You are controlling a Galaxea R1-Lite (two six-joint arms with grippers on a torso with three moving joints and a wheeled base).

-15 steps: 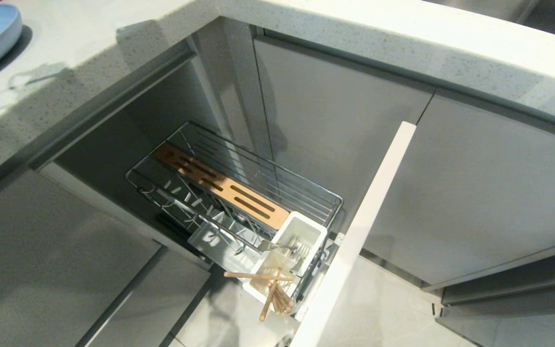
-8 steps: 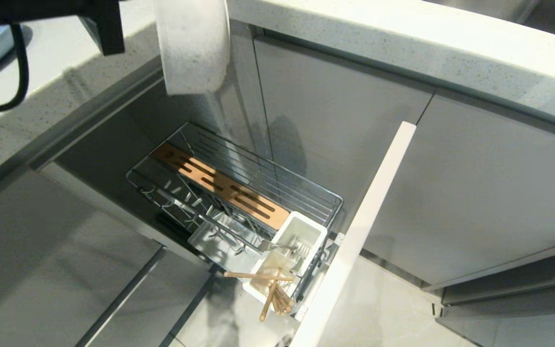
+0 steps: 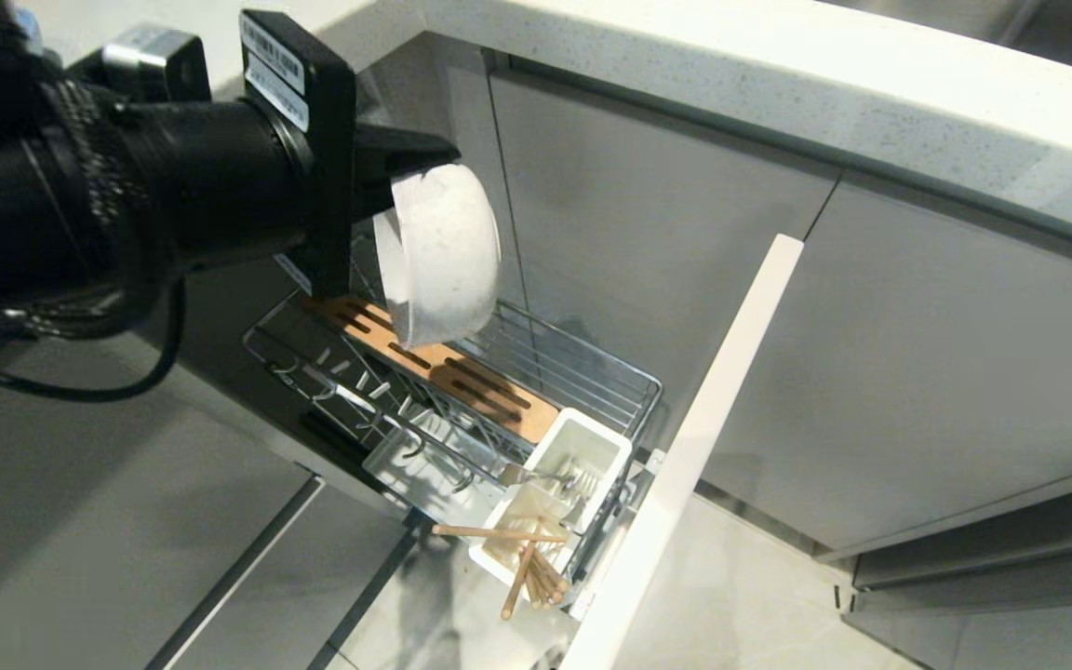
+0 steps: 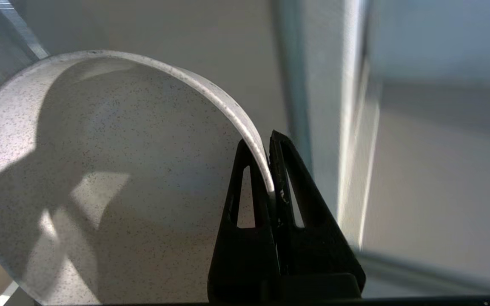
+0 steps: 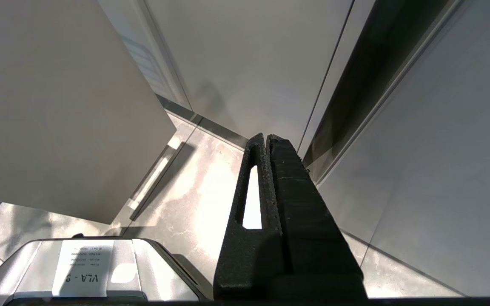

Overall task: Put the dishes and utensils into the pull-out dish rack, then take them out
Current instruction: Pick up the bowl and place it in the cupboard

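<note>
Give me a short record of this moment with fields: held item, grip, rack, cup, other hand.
held item: white bowl, tipped on its side above the dish rack
grip: left hand shut on the bowl's rim
rack: pulled out, no dishes in it
cup: white cup holds chopsticks and cutlery
other hand: right hand shut, holds nothing, near the floor

Showing white with fine dark speckles: bowl (image 3: 448,251). Gleaming chrome: pull-out dish rack (image 3: 582,372), carrying a light-brown wooden strip (image 3: 443,365) and white cup (image 3: 582,456). Appearing pale wood: chopsticks (image 3: 527,568). Looking black: left gripper (image 4: 269,140).
</note>
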